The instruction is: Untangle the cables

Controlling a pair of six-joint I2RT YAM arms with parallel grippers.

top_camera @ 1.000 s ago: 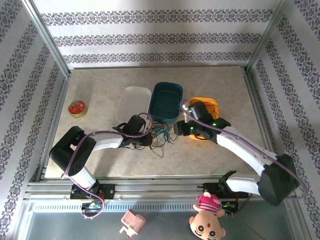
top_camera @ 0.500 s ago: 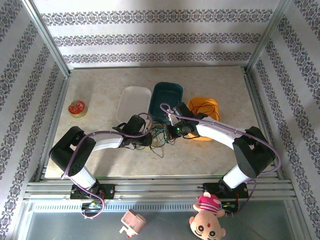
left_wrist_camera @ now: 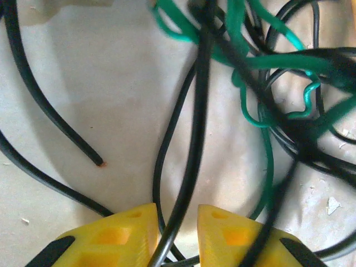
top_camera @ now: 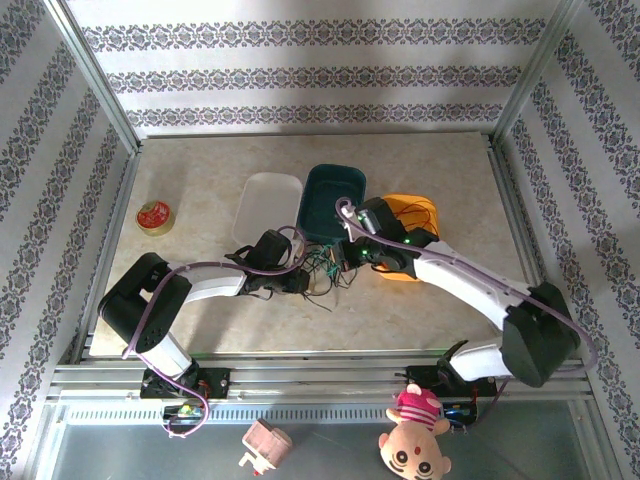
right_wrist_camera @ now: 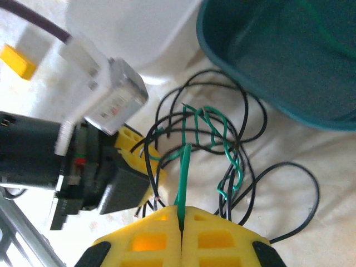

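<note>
The cables (top_camera: 322, 268) lie as a tangle of thin black and green strands at the table's middle, just in front of the teal tub. My left gripper (top_camera: 298, 280) reaches into the tangle from the left. Its yellow jaws (left_wrist_camera: 177, 214) stand slightly open, with a black cable (left_wrist_camera: 197, 139) running loose through the gap. Green loops (left_wrist_camera: 253, 61) cross the black ones beyond it. My right gripper (top_camera: 348, 255) comes in from the right and is lifted a little. Its jaws (right_wrist_camera: 181, 214) are shut on a green cable (right_wrist_camera: 183, 172), whose short free end sticks up out of them.
A teal tub (top_camera: 333, 200) and a white tub (top_camera: 268, 200) stand right behind the tangle. An orange bowl (top_camera: 415, 215) sits under the right arm. A red round tin (top_camera: 154, 216) lies far left. A plush doll (top_camera: 415, 440) rests below the table's near edge.
The right gripper moved left into the tangle, shut on a green cable and drew back a little with it. The left jaws have parted slightly around the black cable.
</note>
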